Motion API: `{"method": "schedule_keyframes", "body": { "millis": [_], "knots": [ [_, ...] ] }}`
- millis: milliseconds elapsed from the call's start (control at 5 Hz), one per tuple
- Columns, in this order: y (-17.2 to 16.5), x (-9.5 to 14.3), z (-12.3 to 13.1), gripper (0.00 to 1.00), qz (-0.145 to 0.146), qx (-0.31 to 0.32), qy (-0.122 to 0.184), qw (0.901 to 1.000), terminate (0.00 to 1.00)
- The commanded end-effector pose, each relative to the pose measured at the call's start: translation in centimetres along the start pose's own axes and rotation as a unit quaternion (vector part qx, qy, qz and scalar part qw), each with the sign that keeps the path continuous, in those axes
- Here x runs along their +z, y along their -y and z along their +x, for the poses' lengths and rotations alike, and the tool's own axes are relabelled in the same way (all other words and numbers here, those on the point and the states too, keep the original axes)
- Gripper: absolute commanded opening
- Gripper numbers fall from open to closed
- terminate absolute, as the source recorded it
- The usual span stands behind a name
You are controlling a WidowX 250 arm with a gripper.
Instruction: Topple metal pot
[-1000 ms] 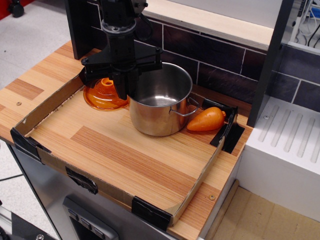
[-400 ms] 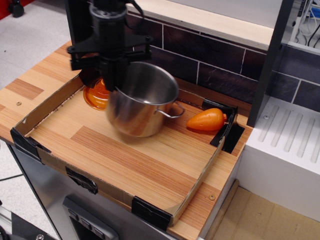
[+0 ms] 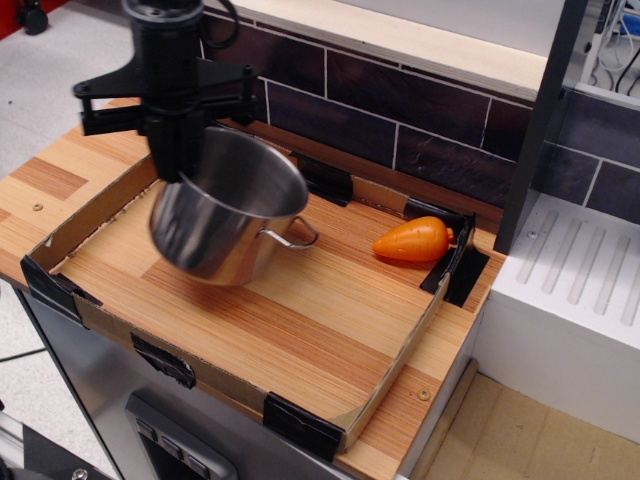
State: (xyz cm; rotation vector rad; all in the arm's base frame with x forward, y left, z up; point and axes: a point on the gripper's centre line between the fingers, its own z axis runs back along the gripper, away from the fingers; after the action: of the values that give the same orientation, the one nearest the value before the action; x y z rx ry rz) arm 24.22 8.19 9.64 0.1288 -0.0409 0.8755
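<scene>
Wooden counter (image 3: 300, 330) with a low cardboard rim (image 3: 90, 215) round it, dark tile wall behind, white unit well off to the side.

Nearest to us, bare wood: that's the landing zone, below and in front of the gripper (image 3: 178, 165).

Next back, the pot (image 3: 228, 205). We see it hanging directly under the gripper, tilted, mouth facing up and toward the back wall side, base swung toward the counter's near-left corner. It looks clear of the wood or barely touching; we can't tell which. Its axis runs diagonally, roughly halfway between upright and lying down. One wire handle (image 3: 292, 238) sticks out on the side away from the gripper.

Gripper: comes down vertically onto the pot's near-left rim. Fingers appear closed on the rim wall, one inside, one outside, but the contact point is hidden by the gripper body, so we judge it clamped, not confirmed.

Key relation: pot mass sits below and to the side of the grip point, toward the carrot. We judge that releasing or lowering here should let it roll onto its side, mouth toward the wall.

Further out, the carrot (image 3: 412, 240) lies well apart from the pot, beyond the handle, near the black corner bracket (image 3: 455, 260). Risk: the pot could roll toward it.
</scene>
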Motion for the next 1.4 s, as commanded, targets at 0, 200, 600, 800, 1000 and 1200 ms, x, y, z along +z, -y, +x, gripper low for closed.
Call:
{"method": "schedule_keyframes", "body": {
  "millis": [0, 200, 600, 800, 1000, 1200],
  "knots": [
    [-1.3, 1.1, 0.5, 0.00, 0.071, 0.039, 0.036, 0.9961, 0.00],
    [-1.1, 0.6, -0.2, 0.00, 0.147, 0.050, 0.035, 0.9873, 0.00],
    [0.5, 0.2, -2.2, 0.00, 0.221, 0.068, 0.065, 0.9707, 0.00],
    [1.0, 0.7, -3.0, 0.00, 0.253, 0.084, 0.102, 0.9583, 0.00],
    [1.1, 1.1, -3.1, 0.00, 0.297, 0.098, 0.129, 0.9408, 0.00],
    [2.2, 1.1, -3.3, 0.00, 0.291, 0.108, 0.138, 0.9405, 0.00]
  ]
}}
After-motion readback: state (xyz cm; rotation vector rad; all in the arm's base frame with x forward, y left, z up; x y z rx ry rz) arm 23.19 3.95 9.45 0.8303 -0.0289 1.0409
